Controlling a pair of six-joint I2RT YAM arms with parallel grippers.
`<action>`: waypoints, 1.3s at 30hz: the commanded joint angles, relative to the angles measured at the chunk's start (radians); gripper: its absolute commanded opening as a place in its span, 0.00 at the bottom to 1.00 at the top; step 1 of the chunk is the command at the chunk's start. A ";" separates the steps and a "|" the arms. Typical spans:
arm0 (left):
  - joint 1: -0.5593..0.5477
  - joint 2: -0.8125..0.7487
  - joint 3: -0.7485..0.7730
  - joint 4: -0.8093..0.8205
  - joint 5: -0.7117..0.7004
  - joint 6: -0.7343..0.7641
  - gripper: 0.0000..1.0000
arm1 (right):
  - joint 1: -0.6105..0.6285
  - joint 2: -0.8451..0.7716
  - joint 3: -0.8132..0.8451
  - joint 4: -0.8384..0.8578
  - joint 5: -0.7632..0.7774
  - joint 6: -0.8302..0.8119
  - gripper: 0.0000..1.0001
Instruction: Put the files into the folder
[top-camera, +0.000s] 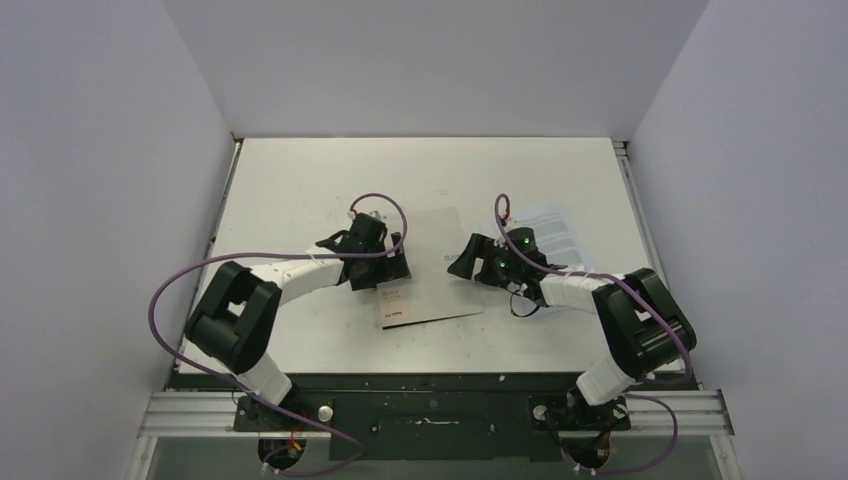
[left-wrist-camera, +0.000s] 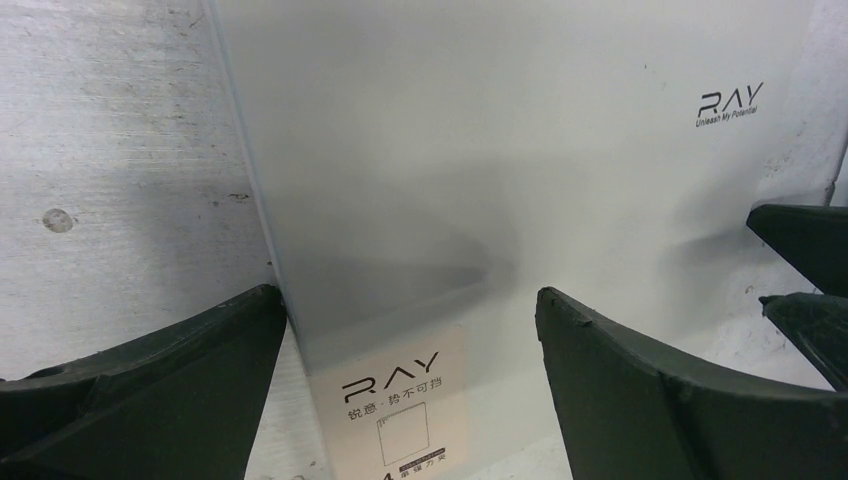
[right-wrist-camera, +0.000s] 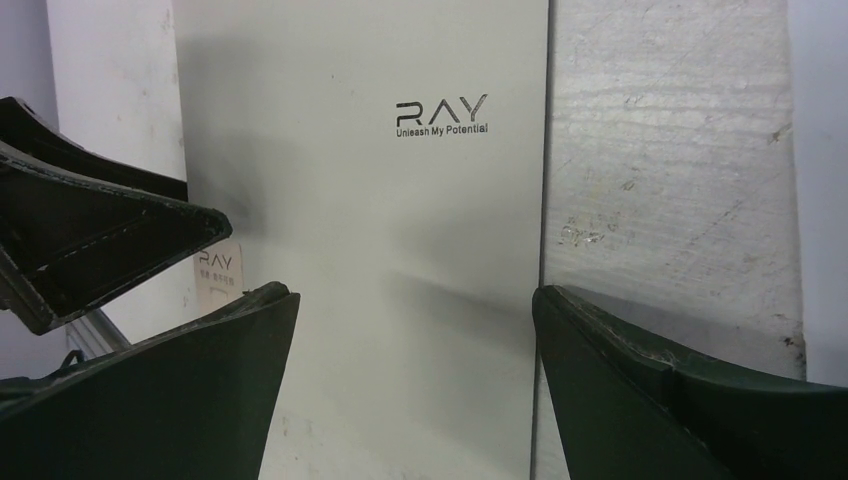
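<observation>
Folder (top-camera: 435, 282) is lying closed and flat on the table (top-camera: 300, 180), silver-grey cover facing up, with a beige label (left-wrist-camera: 395, 400) showing at its near left corner. Left gripper (left-wrist-camera: 405, 300) is hanging low over the folder's left edge with its jaws spread wide and nothing between them; one finger is sitting beside that edge over the bare table, the other over the cover. Right gripper (right-wrist-camera: 412, 292) is hanging over the folder's right edge, also spread wide and holding nothing, one finger over the cover and the other at the edge line. Whether any finger is touching the cover I cannot tell. Files (top-camera: 555, 228) are lying on the table to the far right of the folder, apart from it and partly hidden behind the right arm.
</observation>
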 joint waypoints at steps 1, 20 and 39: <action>-0.002 0.005 -0.029 -0.026 -0.003 0.003 0.96 | 0.015 -0.061 -0.016 0.103 -0.117 0.072 0.90; 0.016 -0.028 -0.082 0.048 0.075 -0.027 0.96 | 0.024 -0.175 -0.064 0.283 -0.177 0.227 0.90; 0.171 -0.229 -0.372 0.582 0.423 -0.193 0.96 | 0.116 -0.237 -0.163 0.610 -0.125 0.444 0.90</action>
